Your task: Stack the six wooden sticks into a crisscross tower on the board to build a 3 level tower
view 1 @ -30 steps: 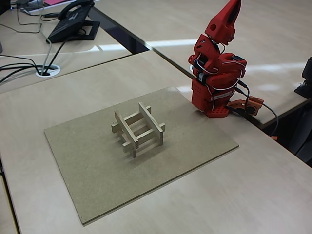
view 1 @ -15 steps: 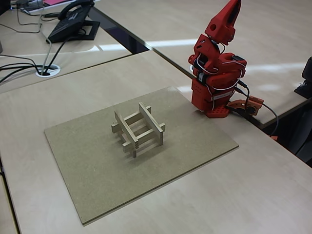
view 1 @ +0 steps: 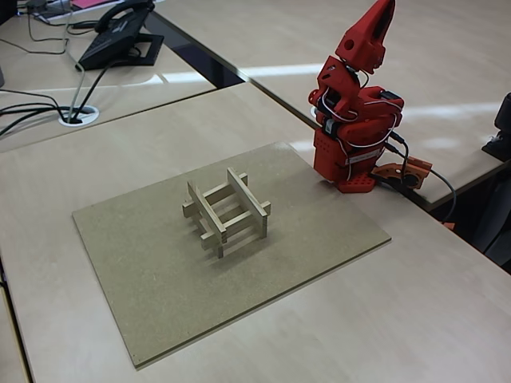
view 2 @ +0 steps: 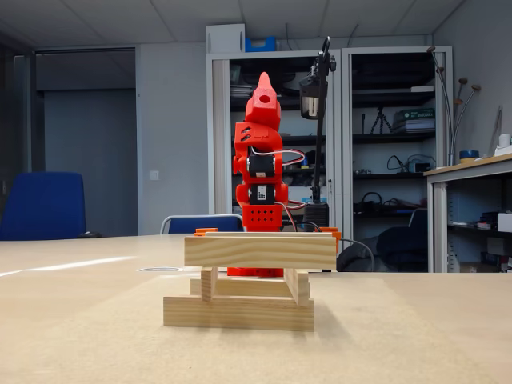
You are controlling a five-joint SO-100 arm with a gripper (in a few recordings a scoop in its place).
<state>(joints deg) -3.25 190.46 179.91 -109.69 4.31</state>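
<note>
A pale wood-grain desk [view 1: 447, 319] fills the foreground. A black desk telephone [view 1: 120, 36] rests on the neighbouring desk at upper left, cables leading to a round cable port [view 1: 77, 116]. Behind the desk: a blue chair [view 2: 42, 206], open shelving [view 2: 392, 160], and a black lamp [view 2: 316, 96].
</note>
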